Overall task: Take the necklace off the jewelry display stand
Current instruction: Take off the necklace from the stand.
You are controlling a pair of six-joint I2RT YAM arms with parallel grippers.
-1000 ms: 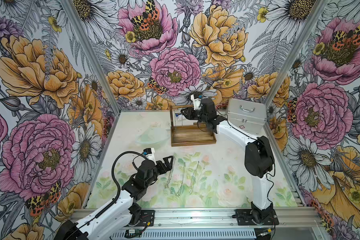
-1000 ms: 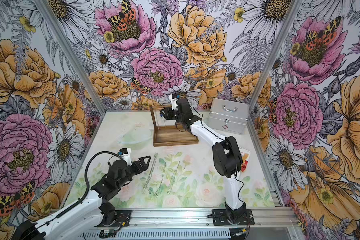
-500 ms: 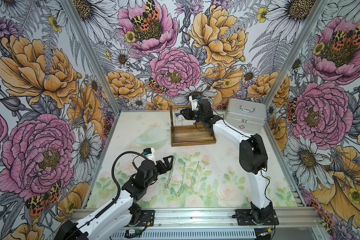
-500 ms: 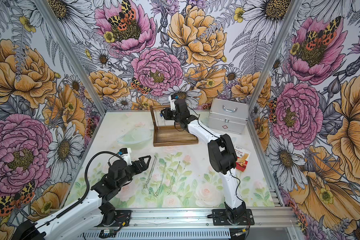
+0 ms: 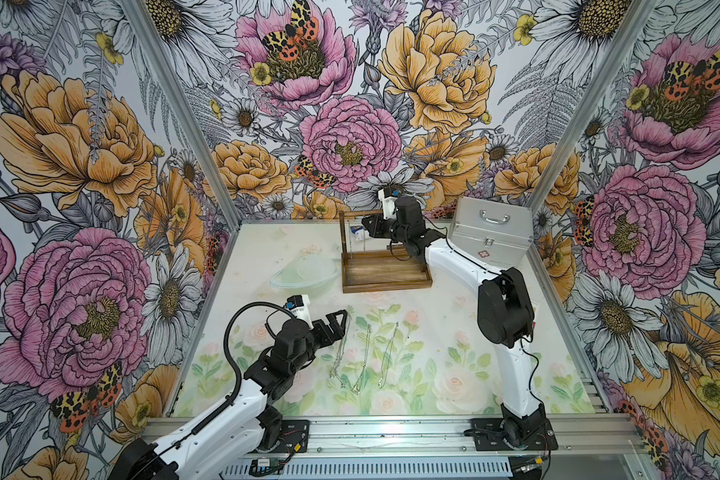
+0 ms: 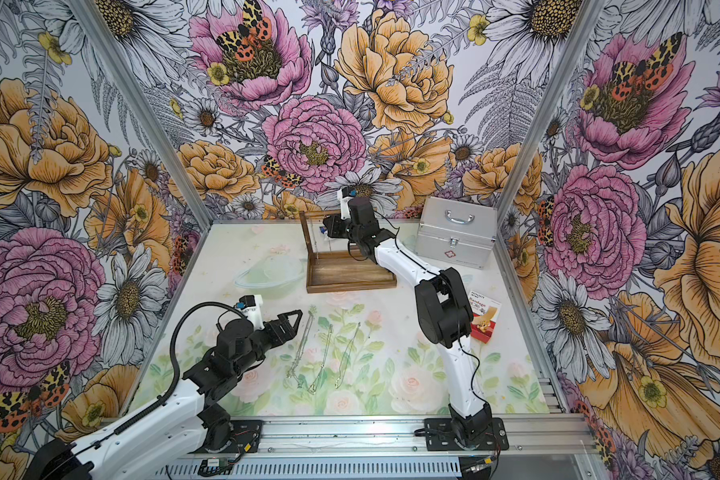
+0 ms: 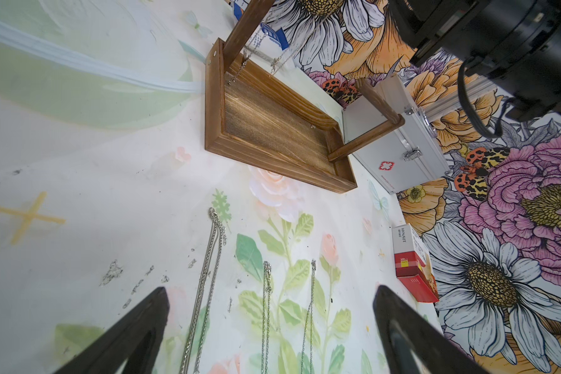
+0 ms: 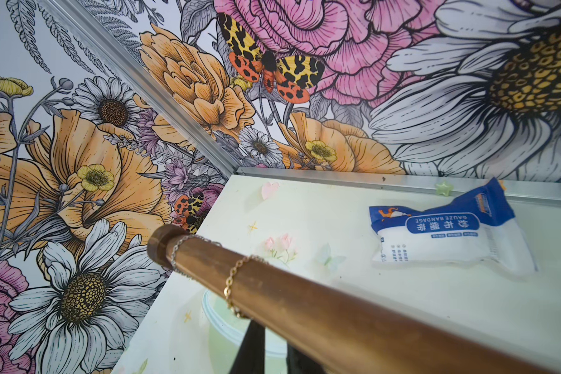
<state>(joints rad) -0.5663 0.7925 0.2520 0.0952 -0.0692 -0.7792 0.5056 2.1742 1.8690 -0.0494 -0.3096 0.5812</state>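
Three necklaces (image 5: 366, 353) off, on table (image 5: 453, 374); silver necklace (image 8: 178, 255), gold necklace (image 8: 232, 288) hang on jewelry display stand (image 5: 385, 272) rod (image 8: 337, 311). Right gripper (image 5: 368, 230) under rod, closure unclear; left gripper (image 7: 271, 291) spread, empty.

The brown wooden jewelry display stand (image 5: 385, 286) has a silver metal case (image 5: 491, 239) close on its right and a pale green ringed shape printed on the mat just beside its left, while bare floral mat (image 5: 445, 332) lies open between its tray and three silver chains (image 7: 266, 291) in front.
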